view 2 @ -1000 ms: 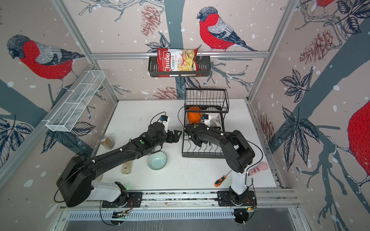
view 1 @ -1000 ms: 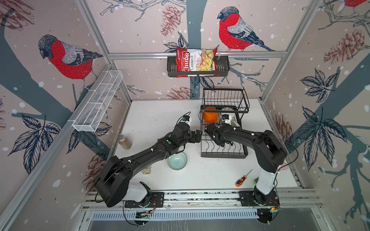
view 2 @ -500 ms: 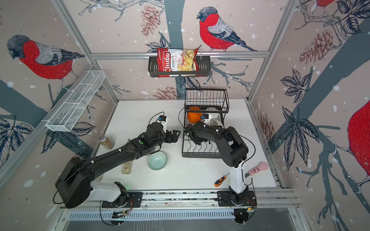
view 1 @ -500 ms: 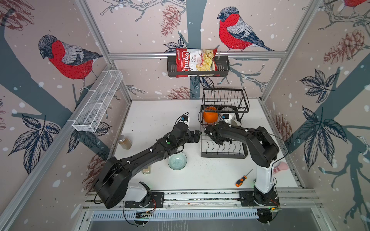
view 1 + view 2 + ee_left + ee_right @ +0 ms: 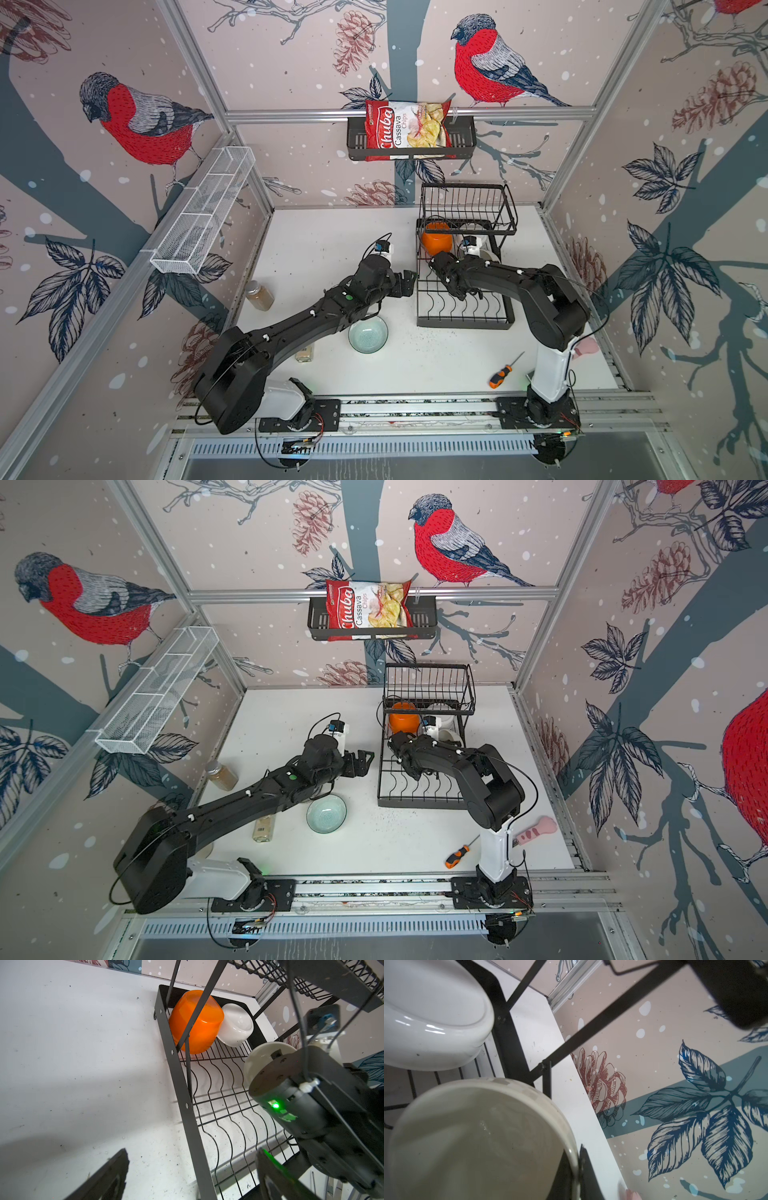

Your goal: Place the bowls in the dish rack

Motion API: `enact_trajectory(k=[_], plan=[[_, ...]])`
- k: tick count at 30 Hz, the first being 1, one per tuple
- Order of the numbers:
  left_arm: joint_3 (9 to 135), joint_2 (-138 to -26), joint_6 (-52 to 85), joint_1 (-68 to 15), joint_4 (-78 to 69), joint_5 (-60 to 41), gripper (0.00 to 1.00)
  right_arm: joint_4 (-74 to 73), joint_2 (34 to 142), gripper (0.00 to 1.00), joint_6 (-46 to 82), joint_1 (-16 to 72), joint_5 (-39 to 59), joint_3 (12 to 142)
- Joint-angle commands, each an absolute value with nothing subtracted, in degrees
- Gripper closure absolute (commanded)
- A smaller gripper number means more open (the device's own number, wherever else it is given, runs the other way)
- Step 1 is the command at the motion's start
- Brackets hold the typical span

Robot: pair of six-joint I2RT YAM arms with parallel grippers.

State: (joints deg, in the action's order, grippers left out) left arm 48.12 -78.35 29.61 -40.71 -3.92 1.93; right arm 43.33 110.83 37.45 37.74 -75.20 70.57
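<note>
Tucking its elbow in, the right gripper [image 5: 578, 1172], clamped on a cream bowl [image 5: 477, 1142], has reached the right edge of the rack [image 5: 463, 322]; the left gripper [image 5: 405, 282] hangs open, and a green bowl [image 5: 368, 334] awaits.

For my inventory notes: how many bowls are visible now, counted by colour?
orange bowl: 1
white bowl: 1
cream bowl: 1
pale green bowl: 1
Total: 4 bowls
</note>
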Motion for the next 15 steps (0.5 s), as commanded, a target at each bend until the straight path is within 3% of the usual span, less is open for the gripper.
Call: enact_trajectory(k=[1,7,13,15], plan=[[48.15,-78.05,29.14,-40.69,-5.7,2.81,0.06,43.16,111.78,1.0,36.9,37.24,-78.27,71.68],[48.1,-78.07,28.93,-40.74,-5.78,2.95,0.06,49.86,113.97,1.0,42.75,36.91,-80.78,74.78],[48.01,-78.41,28.78,-40.61,-6.06,2.64,0.06,74.34,120.9,1.0,64.01,36.75,-84.98,82.62],[47.79,-78.44,28.77,-40.59,-6.36,2.66,0.06,75.59,122.63,1.0,65.12,36.83,-85.4,83.62]])
